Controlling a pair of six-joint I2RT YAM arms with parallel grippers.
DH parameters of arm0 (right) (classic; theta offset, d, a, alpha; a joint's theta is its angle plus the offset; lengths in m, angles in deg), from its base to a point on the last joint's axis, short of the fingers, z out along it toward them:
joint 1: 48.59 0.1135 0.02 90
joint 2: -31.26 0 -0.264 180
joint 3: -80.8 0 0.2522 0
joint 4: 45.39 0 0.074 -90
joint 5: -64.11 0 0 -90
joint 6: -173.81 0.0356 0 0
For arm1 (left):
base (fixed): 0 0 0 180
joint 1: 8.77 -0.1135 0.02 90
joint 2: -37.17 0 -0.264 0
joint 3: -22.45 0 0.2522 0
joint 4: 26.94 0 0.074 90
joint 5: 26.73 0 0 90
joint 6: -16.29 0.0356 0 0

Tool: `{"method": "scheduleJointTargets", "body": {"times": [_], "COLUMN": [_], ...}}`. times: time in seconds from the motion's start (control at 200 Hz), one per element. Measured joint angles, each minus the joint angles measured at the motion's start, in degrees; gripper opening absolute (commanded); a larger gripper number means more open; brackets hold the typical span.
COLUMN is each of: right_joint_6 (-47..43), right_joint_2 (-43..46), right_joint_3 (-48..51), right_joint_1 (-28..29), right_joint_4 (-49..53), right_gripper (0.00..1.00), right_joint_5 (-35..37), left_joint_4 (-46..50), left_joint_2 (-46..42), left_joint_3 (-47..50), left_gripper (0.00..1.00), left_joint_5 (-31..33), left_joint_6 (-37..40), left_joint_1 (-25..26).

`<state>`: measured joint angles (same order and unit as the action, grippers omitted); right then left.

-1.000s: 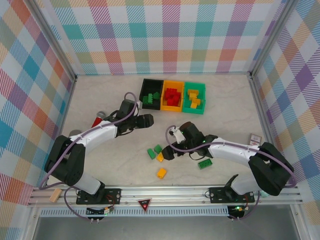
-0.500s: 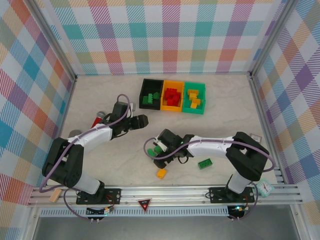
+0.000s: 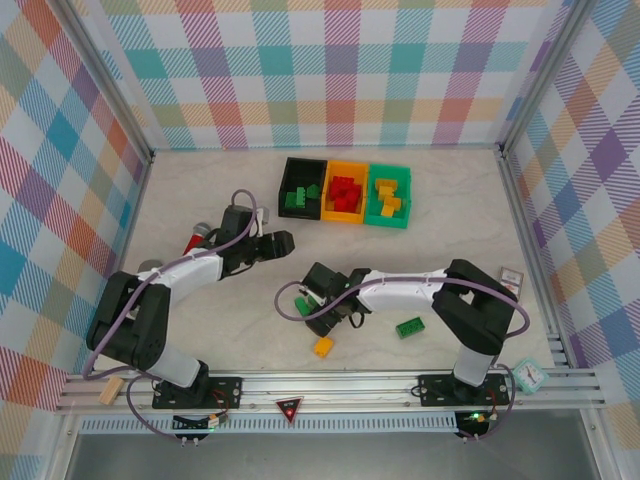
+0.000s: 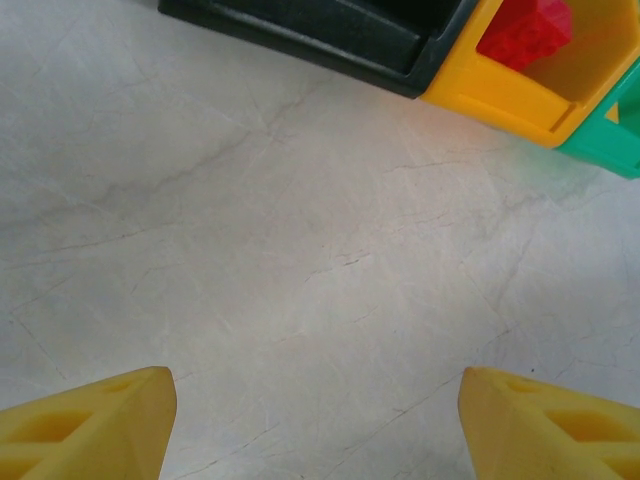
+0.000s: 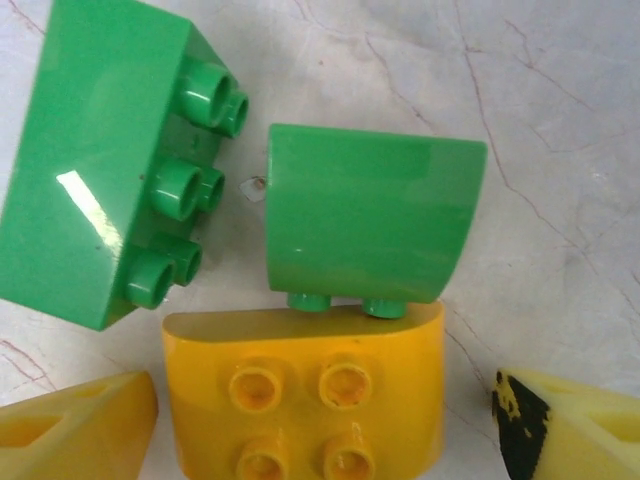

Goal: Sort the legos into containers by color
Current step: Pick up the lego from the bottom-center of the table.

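One yellow lego [image 5: 305, 392] inside right gripper [image 5: 322, 425] (jaws apart), green legos [image 5: 370, 210] just beyond

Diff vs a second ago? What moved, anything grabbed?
Right gripper swung left, jaws now open either side of a yellow brick; nothing gripped yet. Left gripper drew back slightly, open and empty. Bins, the lone green brick and the other yellow brick stayed put.

Legos [image 5: 370, 225] in a cluster (bins [image 3: 344, 218] behind)
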<state>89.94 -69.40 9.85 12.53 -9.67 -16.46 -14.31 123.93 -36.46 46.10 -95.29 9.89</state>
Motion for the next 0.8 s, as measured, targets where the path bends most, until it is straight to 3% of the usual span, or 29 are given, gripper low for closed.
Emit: {"method": "scheduleJointTargets", "body": {"times": [0.275,0.8], "right_joint_6": [-0.37,0.90], "right_joint_2": [-0.72,1.53], "right_joint_3": [-1.44,-1.38], "right_joint_1": [1.11,1.22], "right_joint_4": [1.36,1.20], "right_gripper": [0.54,0.49], "right_joint_5": [0.22,3.74], "left_joint_4": [-3.61,-4.00], "left_joint_2": [3.58,4.48], "left_joint_3": [1.14,1.14], "left_gripper": [0.73,0.73], "left_joint_5": [-3.06,-4.87], "left_joint_6": [-0.50,-0.70], "left_joint_1": [-0.44,-0.48]}}
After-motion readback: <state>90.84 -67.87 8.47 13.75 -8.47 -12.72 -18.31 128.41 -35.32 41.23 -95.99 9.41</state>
